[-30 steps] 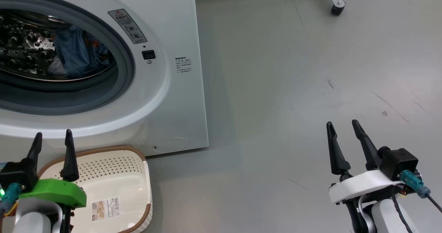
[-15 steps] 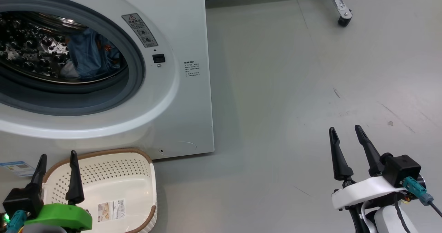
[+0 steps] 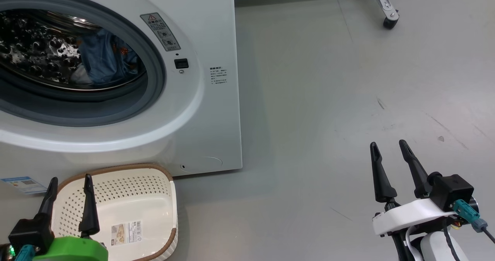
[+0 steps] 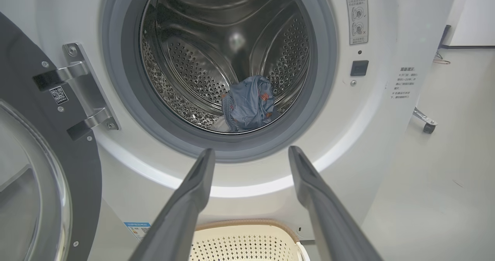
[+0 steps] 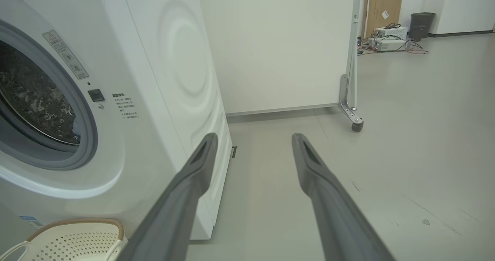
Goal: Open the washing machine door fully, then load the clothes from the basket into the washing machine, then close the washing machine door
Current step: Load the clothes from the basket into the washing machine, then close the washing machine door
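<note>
The white washing machine (image 3: 216, 110) stands at the left with its door (image 4: 34, 168) swung wide open on the left-hand hinge. Inside the steel drum lie the clothes (image 4: 249, 102), a blue printed bundle (image 3: 102, 60) with a pale piece under it. The cream basket (image 3: 127, 210) sits on the floor below the opening, nothing inside but a sticker. My left gripper (image 3: 69, 181) hovers open over the basket's near left part, facing the drum (image 4: 251, 152). My right gripper (image 3: 388, 145) hangs open above bare floor to the machine's right (image 5: 253, 137).
A white panel on a castor leg (image 3: 388, 19) stands behind, to the right of the machine. Far off lie a cardboard box (image 5: 383, 7), a dark bin (image 5: 419, 23) and cabled equipment (image 5: 390, 40). Grey floor (image 3: 328, 118) spreads right of the machine.
The head camera has shifted, so the whole scene has slid right and down. My left gripper sits lower in the picture now; both grippers stay open.
</note>
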`<state>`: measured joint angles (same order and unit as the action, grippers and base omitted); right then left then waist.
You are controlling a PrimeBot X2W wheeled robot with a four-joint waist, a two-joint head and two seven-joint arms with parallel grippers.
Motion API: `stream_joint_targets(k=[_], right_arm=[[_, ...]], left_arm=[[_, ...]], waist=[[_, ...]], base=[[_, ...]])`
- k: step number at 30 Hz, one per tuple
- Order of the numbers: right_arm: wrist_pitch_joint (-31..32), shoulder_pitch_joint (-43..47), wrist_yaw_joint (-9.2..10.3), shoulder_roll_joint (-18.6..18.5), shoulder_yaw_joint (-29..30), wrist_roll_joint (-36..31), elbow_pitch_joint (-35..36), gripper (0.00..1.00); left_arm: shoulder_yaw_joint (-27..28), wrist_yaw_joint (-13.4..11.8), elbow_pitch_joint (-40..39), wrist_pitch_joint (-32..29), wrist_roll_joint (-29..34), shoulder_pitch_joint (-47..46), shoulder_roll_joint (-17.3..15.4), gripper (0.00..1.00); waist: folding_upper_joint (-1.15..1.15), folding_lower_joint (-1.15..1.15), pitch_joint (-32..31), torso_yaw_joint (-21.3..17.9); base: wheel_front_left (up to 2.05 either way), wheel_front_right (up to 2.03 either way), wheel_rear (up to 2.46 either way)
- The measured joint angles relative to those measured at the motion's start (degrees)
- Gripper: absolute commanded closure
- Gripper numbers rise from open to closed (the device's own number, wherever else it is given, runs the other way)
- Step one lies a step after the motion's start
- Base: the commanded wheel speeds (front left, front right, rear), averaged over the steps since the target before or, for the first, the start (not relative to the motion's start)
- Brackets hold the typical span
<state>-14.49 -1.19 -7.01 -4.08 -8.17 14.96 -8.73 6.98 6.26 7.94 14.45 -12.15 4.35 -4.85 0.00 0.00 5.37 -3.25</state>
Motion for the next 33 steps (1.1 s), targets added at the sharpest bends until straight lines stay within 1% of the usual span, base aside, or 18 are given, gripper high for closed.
stream_joint_targets(k=[16,33], right_arm=[[0.0,0.5,0.00,0.0,0.0,-0.2,0.2,0.00],[0.0,0.5,0.00,0.0,-0.2,-0.5,0.1,0.00]], left_arm=[[0.1,0.0,-1.5,0.0,0.3,1.7,0.5,0.00],[-0.1,0.1,-1.7,0.0,0.4,2.8,0.9,0.00]], waist=[[0.00,0.00,0.3,0.5],[0.00,0.00,-1.0,1.1]], base=[[0.00,0.00,0.00],[0.00,0.00,0.00]])
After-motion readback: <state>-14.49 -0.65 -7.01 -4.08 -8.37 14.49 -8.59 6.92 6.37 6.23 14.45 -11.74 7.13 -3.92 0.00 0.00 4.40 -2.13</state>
